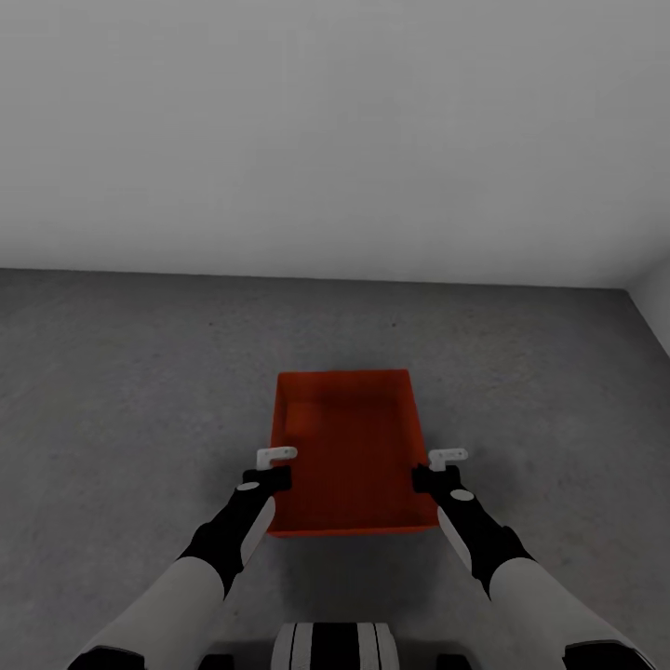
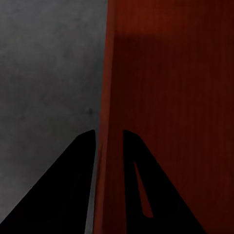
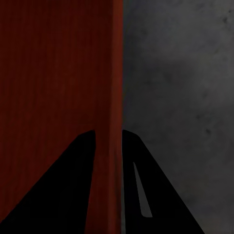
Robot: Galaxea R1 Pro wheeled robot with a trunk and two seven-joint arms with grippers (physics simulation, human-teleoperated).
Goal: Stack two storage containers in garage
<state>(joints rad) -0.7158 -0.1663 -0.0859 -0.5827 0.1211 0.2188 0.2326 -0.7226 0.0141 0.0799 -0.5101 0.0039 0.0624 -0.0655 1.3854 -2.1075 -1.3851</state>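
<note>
One orange-red storage container (image 1: 349, 456) sits in front of me over the dark grey garage floor (image 1: 140, 372), open side up and empty. My left gripper (image 1: 276, 470) is shut on its left wall, and my right gripper (image 1: 437, 470) is shut on its right wall. In the left wrist view the dark fingers (image 2: 73, 185) of the left gripper (image 2: 109, 132) straddle the ribbed container wall (image 2: 170, 97). The right wrist view shows the right gripper (image 3: 108, 131) pinching the container wall (image 3: 53, 73) the same way. Whether the bin rests on the concrete or hangs just above it, I cannot tell.
A plain white wall (image 1: 335, 140) stands a short way beyond the container. A second white wall (image 1: 656, 307) meets it at the far right corner. Speckled concrete spreads on both sides of the bin. My base (image 1: 326, 647) shows at the bottom edge.
</note>
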